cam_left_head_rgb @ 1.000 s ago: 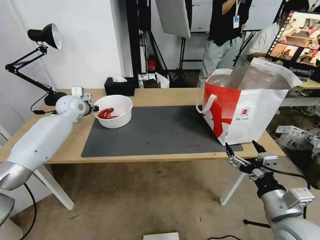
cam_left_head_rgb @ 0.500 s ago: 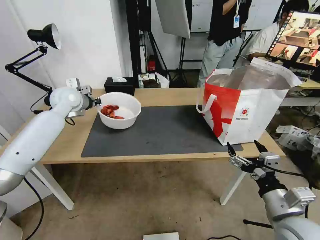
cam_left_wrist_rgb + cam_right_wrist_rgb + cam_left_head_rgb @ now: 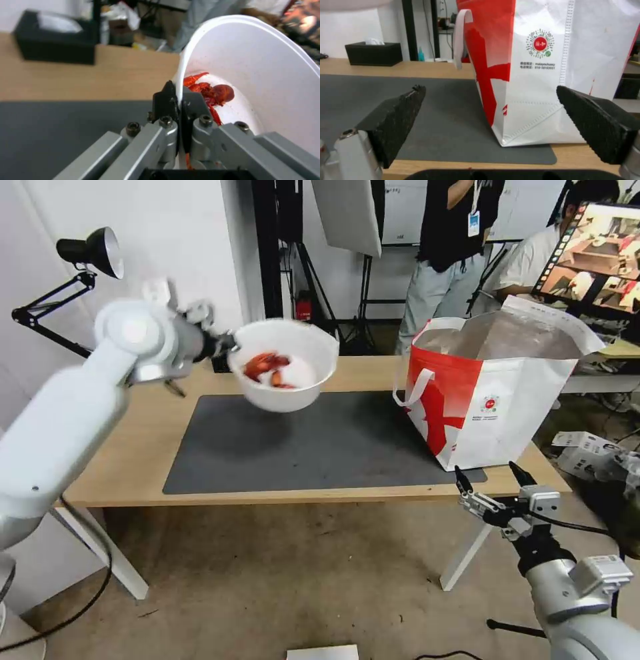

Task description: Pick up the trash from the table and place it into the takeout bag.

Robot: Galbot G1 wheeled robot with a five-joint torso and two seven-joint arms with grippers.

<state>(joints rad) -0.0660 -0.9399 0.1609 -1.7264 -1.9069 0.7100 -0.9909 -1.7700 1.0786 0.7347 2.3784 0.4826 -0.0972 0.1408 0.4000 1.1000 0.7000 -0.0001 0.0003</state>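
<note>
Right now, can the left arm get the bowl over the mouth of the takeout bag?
Probably yes. The left gripper is pinched on the white bowl's rim, holding it above the mat, and nothing stands between it and the takeout bag, whose top is open.

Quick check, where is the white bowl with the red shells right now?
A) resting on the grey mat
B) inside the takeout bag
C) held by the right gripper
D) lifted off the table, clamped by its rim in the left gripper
D: the left gripper pinches the white bowl by its rim, above the grey mat.
</note>
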